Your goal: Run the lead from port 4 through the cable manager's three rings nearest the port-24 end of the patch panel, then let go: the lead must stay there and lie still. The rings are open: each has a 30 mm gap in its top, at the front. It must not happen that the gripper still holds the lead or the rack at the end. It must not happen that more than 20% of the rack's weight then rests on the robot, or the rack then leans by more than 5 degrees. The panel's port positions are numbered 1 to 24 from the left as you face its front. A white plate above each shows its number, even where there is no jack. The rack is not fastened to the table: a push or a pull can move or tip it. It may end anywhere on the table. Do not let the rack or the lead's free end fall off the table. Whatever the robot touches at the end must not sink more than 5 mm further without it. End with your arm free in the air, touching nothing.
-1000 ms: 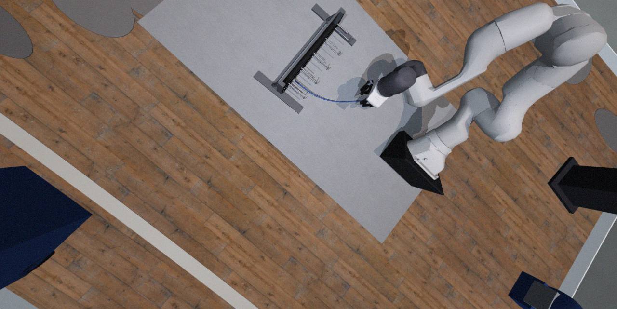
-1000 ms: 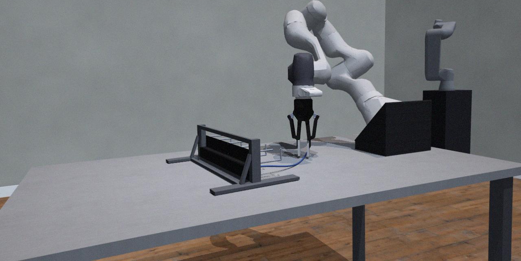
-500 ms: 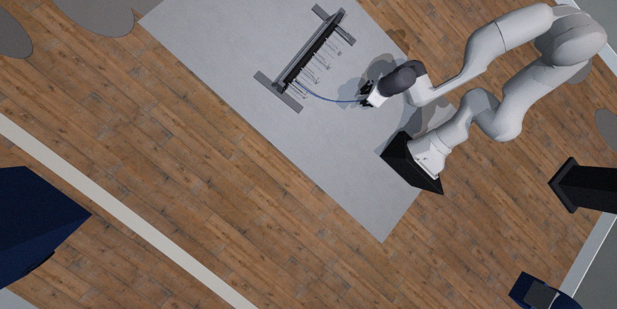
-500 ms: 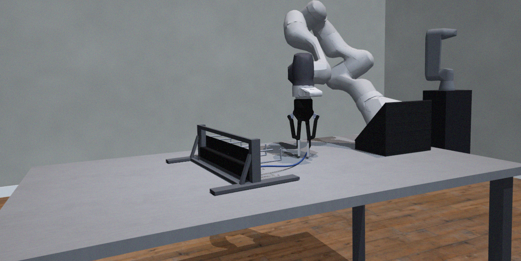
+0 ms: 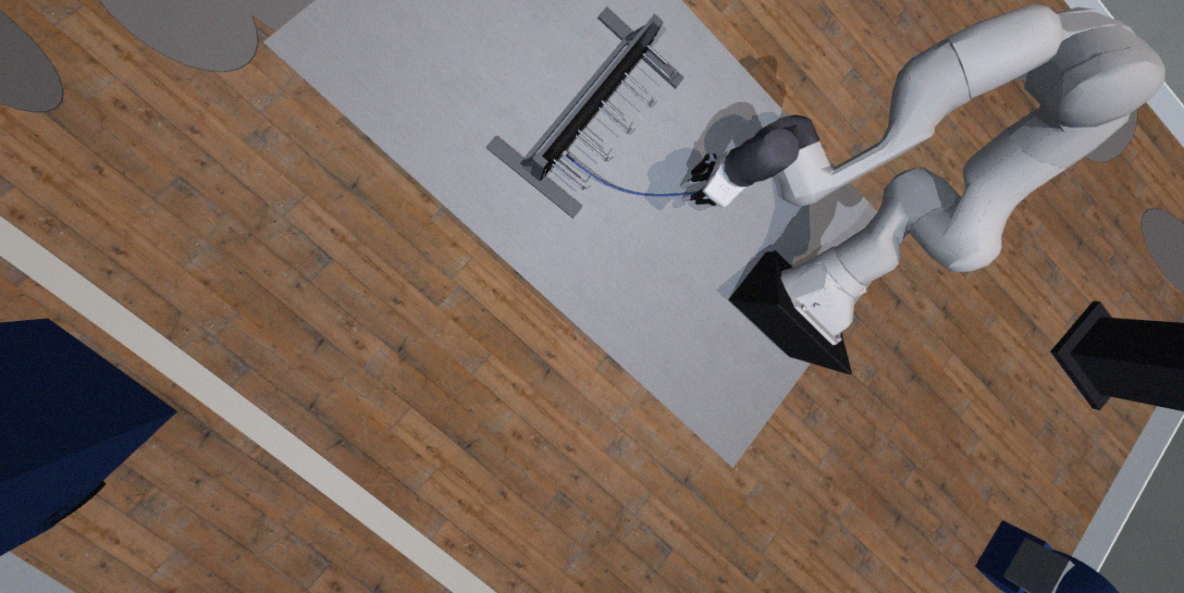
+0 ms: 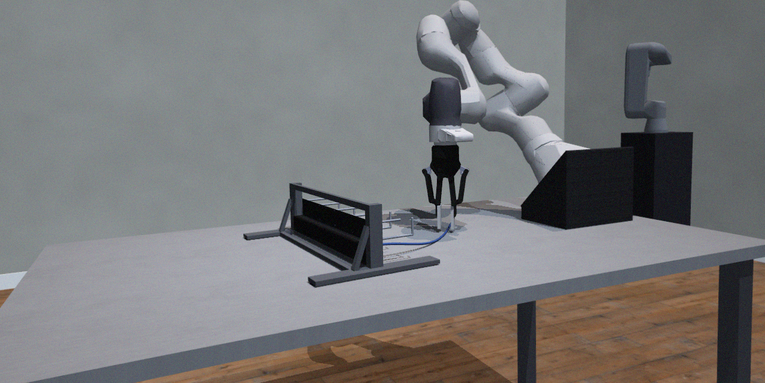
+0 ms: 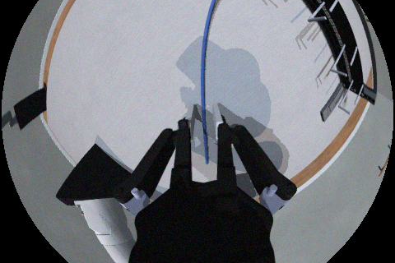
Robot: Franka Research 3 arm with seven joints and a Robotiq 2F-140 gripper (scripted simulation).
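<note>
The rack with the black patch panel stands on the grey table; it also shows in the side view and at the top right of the wrist view. The blue lead runs from a port near the rack's near end in a curve over the table towards me. It passes through no ring. The wire rings stick out of the rack's front. My gripper points straight down at the table. Its fingers stand narrowly apart on either side of the lead's free end, with gaps on both sides.
My black base block stands at the middle of the table's short right edge. A second black pedestal with a grey arm stands behind it. The rack's flat feet stretch across the table at both ends.
</note>
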